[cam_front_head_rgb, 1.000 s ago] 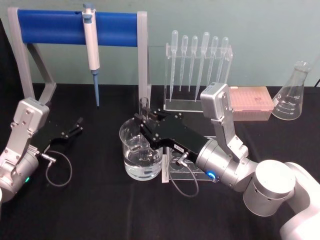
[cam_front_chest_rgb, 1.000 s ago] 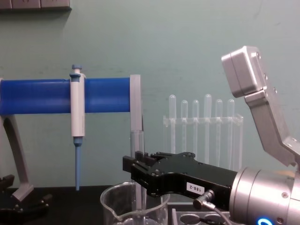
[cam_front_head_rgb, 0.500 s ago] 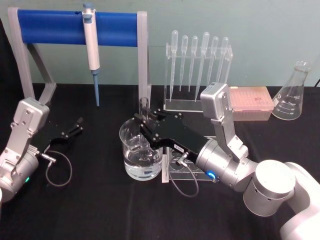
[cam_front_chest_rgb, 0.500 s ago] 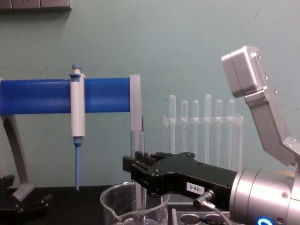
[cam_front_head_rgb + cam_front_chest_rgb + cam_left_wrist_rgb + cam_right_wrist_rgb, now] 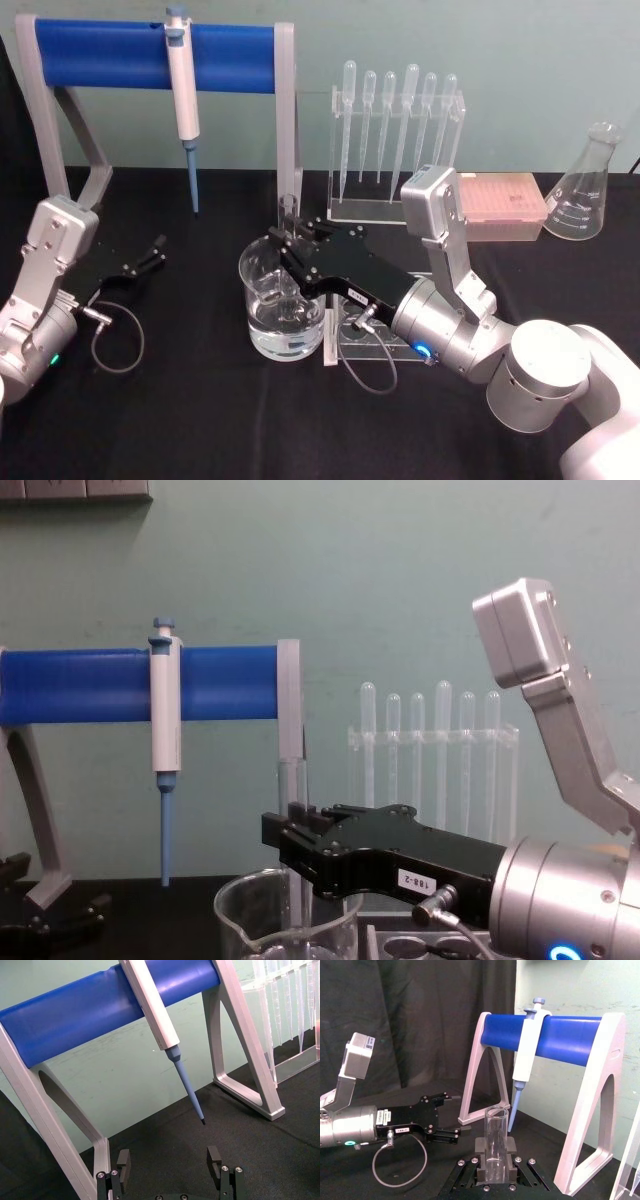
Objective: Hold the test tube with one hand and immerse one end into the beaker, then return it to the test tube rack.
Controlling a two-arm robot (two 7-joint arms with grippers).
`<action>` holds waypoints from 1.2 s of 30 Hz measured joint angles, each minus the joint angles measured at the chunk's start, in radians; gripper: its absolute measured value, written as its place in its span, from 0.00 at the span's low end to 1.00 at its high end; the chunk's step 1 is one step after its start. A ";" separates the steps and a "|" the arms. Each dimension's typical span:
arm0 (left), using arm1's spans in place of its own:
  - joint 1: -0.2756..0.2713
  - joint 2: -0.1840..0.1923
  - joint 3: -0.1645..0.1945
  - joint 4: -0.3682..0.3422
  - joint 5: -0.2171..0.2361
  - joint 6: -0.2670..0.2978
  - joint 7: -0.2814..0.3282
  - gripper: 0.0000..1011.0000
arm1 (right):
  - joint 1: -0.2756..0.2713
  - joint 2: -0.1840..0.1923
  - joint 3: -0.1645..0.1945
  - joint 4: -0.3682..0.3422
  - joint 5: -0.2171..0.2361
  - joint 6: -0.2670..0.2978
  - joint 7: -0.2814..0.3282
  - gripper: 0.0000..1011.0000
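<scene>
My right gripper is shut on the test tube, a clear glass tube held upright over the beaker. The tube's open rim stands above the black fingers and its lower part goes down inside the beaker, which holds clear water. I cannot tell whether the tip touches the water. From the chest, the test tube rises from the right gripper above the beaker's rim. The right wrist view has the test tube clamped between the fingertips. My left gripper rests open at the table's left, apart from both.
A blue-barred stand with a hanging pipette is behind the beaker. A rack of plastic pipettes, a pink tip box and a conical flask stand at the back right. A clear rack lies under my right wrist.
</scene>
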State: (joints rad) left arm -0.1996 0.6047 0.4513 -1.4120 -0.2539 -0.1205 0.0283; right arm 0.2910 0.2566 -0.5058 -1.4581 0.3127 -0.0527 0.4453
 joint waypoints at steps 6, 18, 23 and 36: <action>0.000 0.000 0.000 0.000 0.000 0.000 0.000 0.99 | 0.000 0.000 0.000 0.000 0.000 0.000 0.000 0.22; 0.000 0.000 0.000 0.000 0.000 0.000 0.000 0.99 | 0.003 0.030 0.009 -0.127 -0.006 0.082 -0.017 0.22; 0.000 0.000 0.000 0.000 0.000 0.000 0.000 0.99 | 0.007 0.051 0.031 -0.219 0.000 0.130 -0.036 0.22; 0.000 0.000 0.000 0.000 0.000 0.000 0.000 0.99 | -0.045 0.135 0.145 -0.437 0.029 0.201 -0.114 0.22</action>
State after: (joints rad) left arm -0.1995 0.6047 0.4514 -1.4120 -0.2539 -0.1205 0.0283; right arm 0.2458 0.3917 -0.3608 -1.8949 0.3422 0.1487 0.3313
